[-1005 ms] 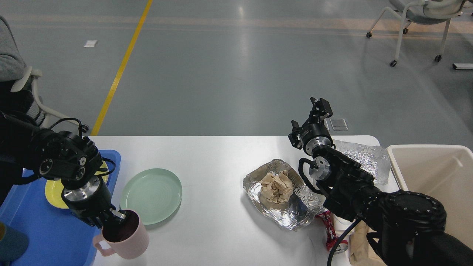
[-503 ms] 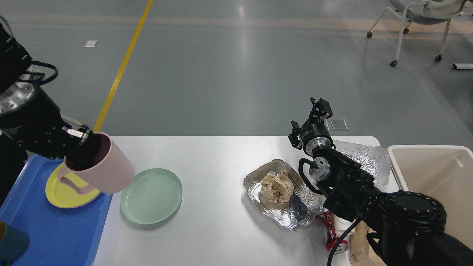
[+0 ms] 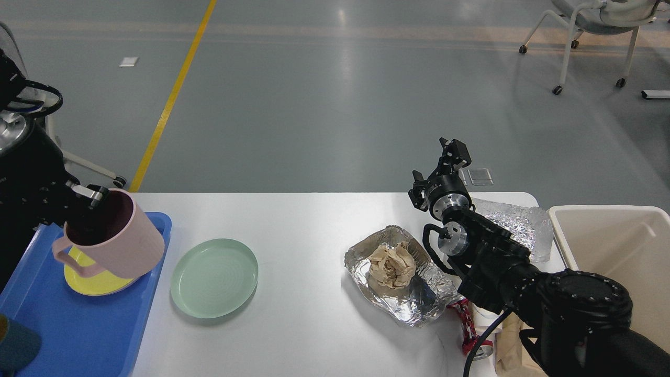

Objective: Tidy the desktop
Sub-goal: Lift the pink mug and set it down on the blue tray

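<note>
The white desktop [image 3: 303, 230] spans the view. My left gripper [image 3: 90, 198] is shut on the rim of a pink mug [image 3: 118, 243], held tilted in the air over the blue tray [image 3: 78, 324] and above a yellow plate [image 3: 94, 275] lying in that tray. A pale green plate [image 3: 214, 277] lies on the desktop just right of the tray. My right gripper [image 3: 454, 152] is raised beyond the far edge of the desktop, its small dark fingers empty. Below it sits a crumpled foil tray [image 3: 413, 298] holding a wad of brown paper [image 3: 391, 264].
A beige bin [image 3: 623, 251] stands at the right end of the desktop. A crinkled clear plastic wrapper [image 3: 515, 222] lies behind my right arm. A crushed red can [image 3: 466, 324] and beige paper lie at the front right. A dark teal cup [image 3: 15, 345] sits at the tray's front left.
My left gripper lifted the pink mug off the desktop's front edge, raised it, and carried it left over the blue tray. The right arm has not moved.
</note>
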`<move>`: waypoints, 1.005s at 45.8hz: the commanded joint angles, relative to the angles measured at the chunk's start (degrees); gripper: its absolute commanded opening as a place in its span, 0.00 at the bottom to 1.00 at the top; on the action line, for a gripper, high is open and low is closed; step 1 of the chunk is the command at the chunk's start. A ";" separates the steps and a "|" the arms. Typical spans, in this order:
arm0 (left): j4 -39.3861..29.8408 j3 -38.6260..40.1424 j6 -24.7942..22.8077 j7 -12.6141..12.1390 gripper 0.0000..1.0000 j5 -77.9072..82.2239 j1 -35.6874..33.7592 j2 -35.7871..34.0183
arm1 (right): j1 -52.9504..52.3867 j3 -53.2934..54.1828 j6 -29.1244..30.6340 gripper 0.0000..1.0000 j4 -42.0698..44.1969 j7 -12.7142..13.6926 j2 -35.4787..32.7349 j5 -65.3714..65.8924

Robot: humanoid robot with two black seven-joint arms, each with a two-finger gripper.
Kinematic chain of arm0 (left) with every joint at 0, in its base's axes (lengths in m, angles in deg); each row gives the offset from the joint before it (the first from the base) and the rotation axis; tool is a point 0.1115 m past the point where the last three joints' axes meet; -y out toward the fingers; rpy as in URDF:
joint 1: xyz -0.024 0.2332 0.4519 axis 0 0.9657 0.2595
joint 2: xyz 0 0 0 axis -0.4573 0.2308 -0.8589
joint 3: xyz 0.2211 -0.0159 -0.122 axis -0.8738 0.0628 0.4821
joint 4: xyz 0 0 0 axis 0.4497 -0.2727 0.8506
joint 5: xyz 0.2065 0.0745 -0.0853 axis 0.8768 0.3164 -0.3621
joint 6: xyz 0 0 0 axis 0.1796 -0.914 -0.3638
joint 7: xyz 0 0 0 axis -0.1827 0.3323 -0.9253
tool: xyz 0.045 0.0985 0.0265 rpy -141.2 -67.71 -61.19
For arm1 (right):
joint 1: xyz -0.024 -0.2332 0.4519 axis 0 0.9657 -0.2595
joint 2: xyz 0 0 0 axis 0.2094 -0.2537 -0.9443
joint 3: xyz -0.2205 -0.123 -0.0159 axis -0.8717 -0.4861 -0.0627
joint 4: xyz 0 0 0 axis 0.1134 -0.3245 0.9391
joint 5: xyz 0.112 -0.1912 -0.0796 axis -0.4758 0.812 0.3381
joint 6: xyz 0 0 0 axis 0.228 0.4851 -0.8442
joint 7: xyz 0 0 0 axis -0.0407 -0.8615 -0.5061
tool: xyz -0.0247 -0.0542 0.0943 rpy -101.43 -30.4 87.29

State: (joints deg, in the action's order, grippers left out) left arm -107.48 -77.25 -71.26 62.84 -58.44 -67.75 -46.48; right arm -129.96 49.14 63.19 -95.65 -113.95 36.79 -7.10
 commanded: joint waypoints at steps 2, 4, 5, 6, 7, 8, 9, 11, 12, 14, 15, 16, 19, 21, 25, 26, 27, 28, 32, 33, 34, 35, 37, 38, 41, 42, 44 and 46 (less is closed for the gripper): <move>-0.01 -1.11 0.00 -5.83 0.00 0.30 8.62 0.00 | 0.02 0.00 0.00 1.00 0.01 0.00 0.00 0.00; -0.01 -1.73 0.00 -6.36 0.00 0.30 10.73 0.00 | 0.02 0.00 0.00 1.00 0.01 0.00 0.00 0.00; -0.01 -1.99 0.94 -6.45 0.00 0.38 11.70 0.00 | 0.02 0.00 0.00 1.00 0.01 0.00 0.00 0.00; -0.01 -2.17 2.26 -6.63 0.00 0.47 12.49 0.00 | 0.02 0.00 0.00 1.00 0.01 0.00 0.00 0.00; -0.01 -2.26 3.58 -6.63 0.00 0.65 13.37 0.00 | 0.02 0.00 0.00 1.00 0.01 0.00 0.00 0.00; 0.07 -2.43 4.89 -6.72 0.00 1.00 14.16 0.00 | 0.02 -0.09 0.00 1.00 0.01 0.00 0.00 0.00; 0.07 -2.61 6.39 -6.72 0.00 1.44 14.87 0.00 | 0.02 0.00 0.00 1.00 0.01 0.00 0.00 0.00; 0.16 -2.96 9.37 -6.72 0.00 2.23 16.27 0.00 | 0.02 0.00 0.00 1.00 0.01 0.00 0.00 0.00; 0.16 -3.05 10.87 -6.72 0.00 2.58 16.98 0.00 | 0.02 0.00 0.00 1.00 0.01 0.00 0.00 0.00; 0.34 -3.31 14.21 -6.72 0.00 3.02 18.38 0.00 | 0.02 0.00 0.00 1.00 0.01 0.00 0.00 0.00; 0.42 -3.57 15.70 -6.72 0.00 3.11 19.17 0.00 | 0.11 0.00 0.00 1.00 0.01 0.00 0.00 0.00; 0.42 -3.75 17.28 -6.72 0.00 3.11 20.05 0.00 | 0.02 0.00 0.00 1.00 0.01 0.00 0.00 0.00; 0.51 -4.54 22.12 -6.72 0.00 3.20 22.08 0.08 | 0.02 0.00 0.00 1.00 0.01 0.00 0.00 0.00; 0.60 -4.89 25.02 -6.72 0.00 3.20 23.13 0.08 | 0.02 0.00 0.00 1.00 0.01 0.00 0.00 0.00; 0.78 -5.25 29.59 -6.72 0.00 3.20 25.59 0.61 | 0.11 0.00 0.00 1.00 0.01 0.00 0.00 0.00; 0.95 -5.25 30.56 -6.72 0.00 3.20 26.29 0.70 | 0.02 0.00 0.00 1.00 0.01 0.00 0.00 0.00; 1.13 -5.25 31.44 -6.72 0.00 3.20 26.82 0.70 | 0.02 0.00 0.00 1.00 0.01 0.00 0.00 0.00; 1.48 -5.25 32.23 -6.72 0.00 3.20 27.35 0.70 | 0.02 0.00 0.00 1.00 0.01 0.00 0.00 0.00; 3.23 -4.55 35.66 -6.72 0.00 3.20 30.51 0.44 | 0.02 0.00 0.00 1.00 0.01 0.00 0.00 0.00; 3.67 -4.37 36.28 -6.72 0.00 3.20 31.22 0.26 | 0.02 0.00 0.00 1.00 0.01 0.00 0.00 0.00; 4.02 -4.19 36.89 -6.72 0.00 3.20 31.92 0.00 | 0.11 -0.09 0.00 1.00 0.01 0.00 0.00 0.00; 4.29 -4.11 37.51 -6.72 0.00 3.11 32.54 -0.26 | 0.11 -0.09 0.00 1.00 0.01 0.00 0.00 0.00; 4.82 -3.41 38.65 -6.72 0.00 3.11 33.94 -0.44 | 0.11 0.00 0.00 1.00 0.01 0.00 0.00 0.00; 5.17 -2.88 39.27 -6.72 0.00 3.20 34.91 -0.44 | 0.02 0.00 0.00 1.00 0.01 0.00 0.00 0.00; 6.40 -1.12 40.85 -6.72 0.00 3.20 37.72 -0.53 | 0.02 -0.09 0.00 1.00 0.01 0.00 0.00 0.00; 6.84 -0.51 41.20 -6.72 0.00 3.11 38.60 -0.53 | 0.02 0.00 0.00 1.00 0.01 0.00 0.00 0.00; 7.80 0.46 41.82 -6.72 0.00 3.20 40.09 -0.79 | 0.11 0.00 0.00 1.00 0.01 0.00 0.00 0.00; 8.68 1.51 41.91 -6.72 0.00 3.11 41.41 -1.84 | 0.11 -0.09 0.00 1.00 0.01 0.00 0.00 0.00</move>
State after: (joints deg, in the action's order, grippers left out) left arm -100.98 -78.28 -30.58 56.12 -55.26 -29.99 -46.99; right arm -129.88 49.10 63.19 -95.64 -113.95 36.79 -7.10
